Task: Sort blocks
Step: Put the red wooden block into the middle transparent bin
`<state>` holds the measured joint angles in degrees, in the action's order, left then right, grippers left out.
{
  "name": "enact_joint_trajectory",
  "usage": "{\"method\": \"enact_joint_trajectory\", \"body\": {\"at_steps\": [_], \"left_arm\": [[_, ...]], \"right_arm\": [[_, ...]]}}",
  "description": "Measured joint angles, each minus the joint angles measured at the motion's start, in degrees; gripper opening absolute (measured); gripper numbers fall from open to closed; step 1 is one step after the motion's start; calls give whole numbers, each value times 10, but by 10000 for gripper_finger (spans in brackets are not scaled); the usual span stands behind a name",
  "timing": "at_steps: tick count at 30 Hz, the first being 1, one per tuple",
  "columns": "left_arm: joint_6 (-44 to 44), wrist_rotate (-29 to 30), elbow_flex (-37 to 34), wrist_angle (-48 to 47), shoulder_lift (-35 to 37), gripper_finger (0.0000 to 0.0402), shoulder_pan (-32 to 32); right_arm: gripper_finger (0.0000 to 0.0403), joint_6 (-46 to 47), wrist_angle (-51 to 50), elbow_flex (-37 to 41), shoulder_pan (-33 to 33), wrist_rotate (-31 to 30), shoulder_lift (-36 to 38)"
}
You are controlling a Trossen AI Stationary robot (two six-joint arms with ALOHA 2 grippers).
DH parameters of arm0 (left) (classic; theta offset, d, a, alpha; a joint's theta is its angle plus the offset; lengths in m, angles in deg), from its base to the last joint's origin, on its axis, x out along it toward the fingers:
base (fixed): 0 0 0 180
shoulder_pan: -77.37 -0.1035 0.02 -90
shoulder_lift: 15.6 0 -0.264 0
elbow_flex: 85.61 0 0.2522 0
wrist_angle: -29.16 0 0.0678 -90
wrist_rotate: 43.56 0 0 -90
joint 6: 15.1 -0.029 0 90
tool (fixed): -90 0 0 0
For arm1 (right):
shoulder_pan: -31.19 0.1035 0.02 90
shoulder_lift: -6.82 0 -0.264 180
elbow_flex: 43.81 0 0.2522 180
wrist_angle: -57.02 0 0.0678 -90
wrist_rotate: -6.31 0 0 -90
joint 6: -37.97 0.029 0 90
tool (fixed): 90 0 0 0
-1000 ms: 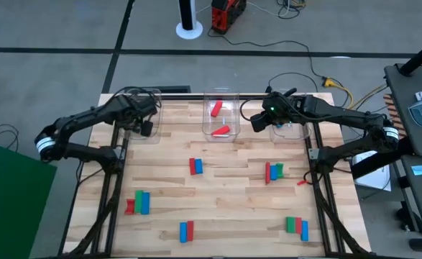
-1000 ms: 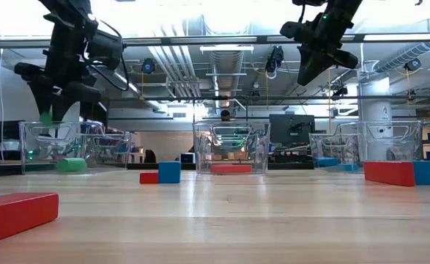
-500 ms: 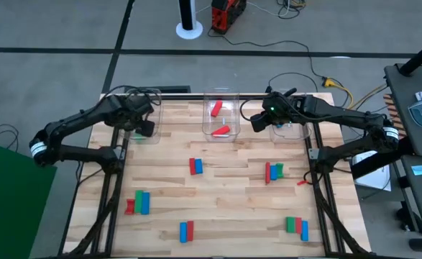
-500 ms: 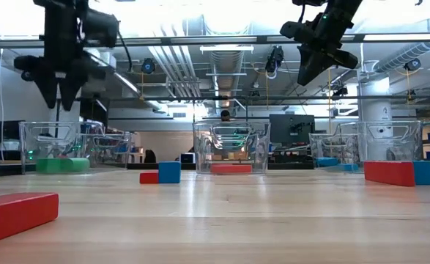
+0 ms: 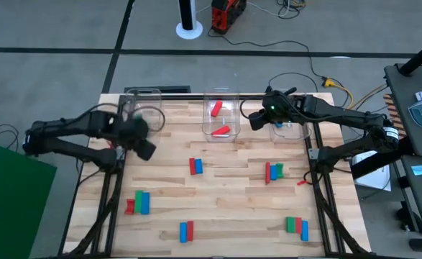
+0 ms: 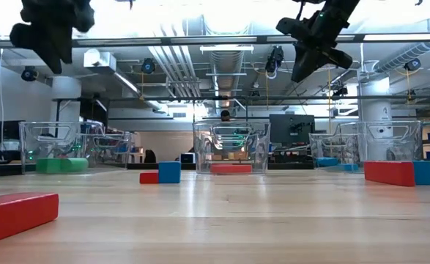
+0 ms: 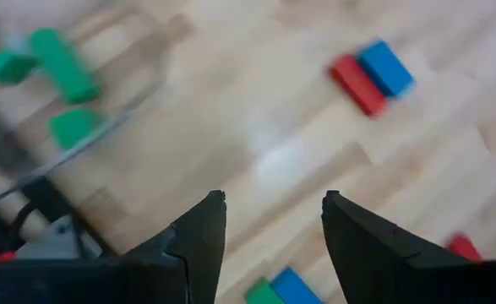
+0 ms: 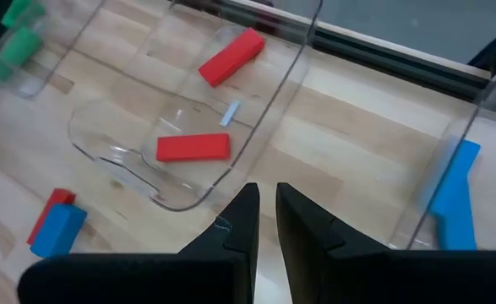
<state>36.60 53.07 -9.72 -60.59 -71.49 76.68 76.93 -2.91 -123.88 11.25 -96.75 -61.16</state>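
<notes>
Red, green and blue blocks lie in small groups on the wooden table, among them a red and blue pair [image 5: 195, 166] and a red, green and blue group [image 5: 139, 203]. Green blocks [image 7: 62, 74] rest on the floor of the left clear bin [image 5: 142, 108]. Two red blocks [image 8: 193, 147] lie in the middle bin [image 5: 220, 115], and a blue block [image 8: 455, 194] lies in the right bin [image 5: 290, 126]. My left gripper [image 7: 273, 198] hangs open and empty above the table, just near of the left bin. My right gripper [image 8: 267, 194] is shut and empty, high between the middle and right bins.
More block groups lie at the table's right [image 5: 274, 171], near right [image 5: 297, 227] and near middle [image 5: 186, 230]. The three bins stand in a row along the far edge. Bare wood shows in the table's middle.
A green block that hung at my left gripper over the left bin has dropped and lies in the bin beside another green one. My left gripper has then risen and drawn back from the bin toward the table's near and left side.
</notes>
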Motion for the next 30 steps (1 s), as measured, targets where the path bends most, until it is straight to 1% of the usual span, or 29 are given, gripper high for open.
{"method": "enact_joint_trajectory", "body": {"at_steps": [3,7,12,17,24,30], "left_arm": [[1,3,-2,28,-7,173,70],[3,3,-2,55,-25,173,148],[33,3,6,57,-46,173,207],[39,3,12,59,-62,173,231],[18,4,11,60,-81,173,234],[-15,19,10,61,-100,173,234]], "right_arm": [[34,0,8,0,6,4,0],[34,0,21,0,20,15,0],[34,0,20,-14,52,16,0],[34,1,20,-32,97,16,0],[34,15,20,-51,167,17,0],[34,37,19,-66,229,17,0]]}}
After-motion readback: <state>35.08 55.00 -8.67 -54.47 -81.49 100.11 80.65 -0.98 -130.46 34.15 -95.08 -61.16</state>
